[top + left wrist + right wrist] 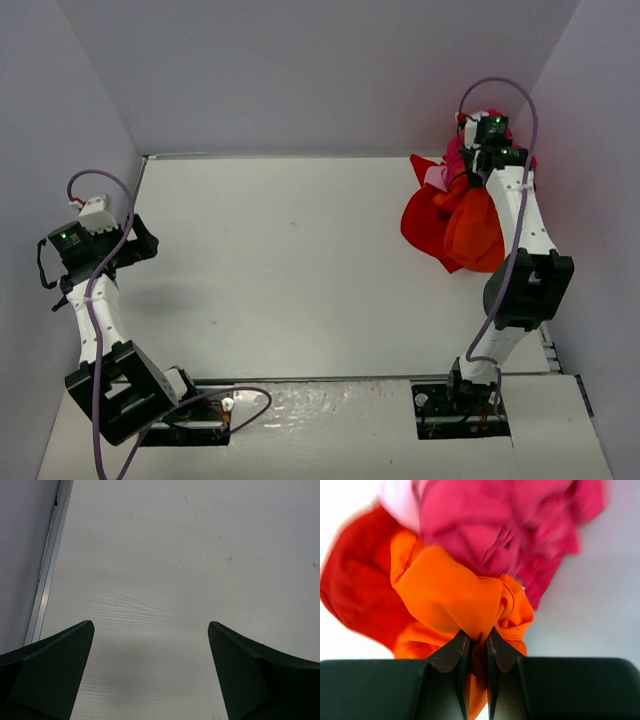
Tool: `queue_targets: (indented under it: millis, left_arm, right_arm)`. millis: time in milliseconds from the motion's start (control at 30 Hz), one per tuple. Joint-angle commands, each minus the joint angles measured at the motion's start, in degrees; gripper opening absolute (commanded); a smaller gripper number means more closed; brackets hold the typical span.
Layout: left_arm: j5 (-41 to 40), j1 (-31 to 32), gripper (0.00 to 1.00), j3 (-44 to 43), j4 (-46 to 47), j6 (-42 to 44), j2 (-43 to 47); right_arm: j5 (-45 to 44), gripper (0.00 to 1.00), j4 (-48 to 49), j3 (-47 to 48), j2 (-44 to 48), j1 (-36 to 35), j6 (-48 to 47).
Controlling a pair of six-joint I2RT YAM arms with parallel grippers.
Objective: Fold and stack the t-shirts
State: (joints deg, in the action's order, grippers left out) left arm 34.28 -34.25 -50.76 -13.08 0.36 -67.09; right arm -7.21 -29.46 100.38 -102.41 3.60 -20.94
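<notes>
Your right gripper (pixel 477 640) is pinching a bunched fold of the orange t-shirt (pixel 445 590), jaws nearly together with only cloth between them, probably so you can be drawing this one shirt out from among the others for folding. Your left gripper (pixel 151 625) is hanging wide and empty over the left side of the table (pixel 175 555), likely waiting to help spread cloth. Beyond the pinched fold, the red t-shirt (pixel 355 595) and the magenta-pink t-shirt (pixel 485 520) are lying crumpled and tangled with it at the table's far right corner, none folded yet. Pale wood-grain laminate is covering the table, a metal strip (pixel 47 575) is running along its left rim, and plain grey walls (pixel 300 70) are enclosing it on three sides.
</notes>
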Motion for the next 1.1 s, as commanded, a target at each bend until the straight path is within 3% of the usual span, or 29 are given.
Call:
queue_targets:
  millis: [0,100,367,467,533,567,700,833,900,967,1000,1033,1067]
  left_arm:
    - [0.17,0.5,0.97,-2.06,2.53,0.34,0.29]
    - [-0.58,0.5,0.97,-2.36,1.55,0.89,1.18]
    - [-1.17,0.59,0.97,-3.3,0.03,0.87,1.71]
    - [-1.34,0.67,0.97,-3.25,-0.27,0.88,1.99]
    - [-1.54,0.63,0.97,-2.81,-0.2,0.96,2.31]
    - [-1.55,0.68,0.97,-2.64,-0.2,0.99,2.4]
    - [-1.85,0.68,0.97,-2.5,-0.08,1.24,2.26]
    - [-1.71,0.68,0.97,-2.9,-0.06,1.22,1.38]
    - [-1.53,0.74,0.97,-2.94,0.1,1.16,1.07]
    - [-1.56,0.83,0.97,-2.88,0.22,1.13,0.99]
    - [-1.63,0.88,0.97,-2.83,0.24,1.16,1.02]
    - [-1.75,0.94,0.97,-2.77,0.24,1.21,1.07]
    - [-1.83,0.94,0.97,-2.69,0.17,1.4,1.22]
  right_arm:
    - [6.39,0.0,4.32,11.22,5.12,-5.87,3.01]
    - [15.5,0.0,4.66,13.59,6.84,-8.59,5.0]
    - [58.09,0.03,2.62,14.71,11.99,-14.02,8.88]
    - [60.43,0.24,2.47,9.44,13.76,-15.25,7.28]
    - [56.01,0.83,2.47,6.1,14.33,-15.72,4.8]
    - [54.36,1.0,2.44,4.68,14.7,-15.82,3.3]
    - [45.4,1.0,2.56,-3.6,16.19,-15.93,-3.27]
    - [36.87,1.0,3.61,-7.07,14.14,-16.65,-4.13]
    - [31.41,0.94,4.79,-7.6,10.08,-16.51,-2.98]
    - [28.27,0.79,4.98,-7.29,4.87,-16.56,-2.8]
    - [27.34,0.58,4.89,-6.88,2.42,-16.68,-2.85]
    - [26.88,0.22,4.78,-6.26,0.25,-16.85,-2.79]
    - [25.92,0.1,4.72,-5.24,-1.41,-16.87,-2.39]
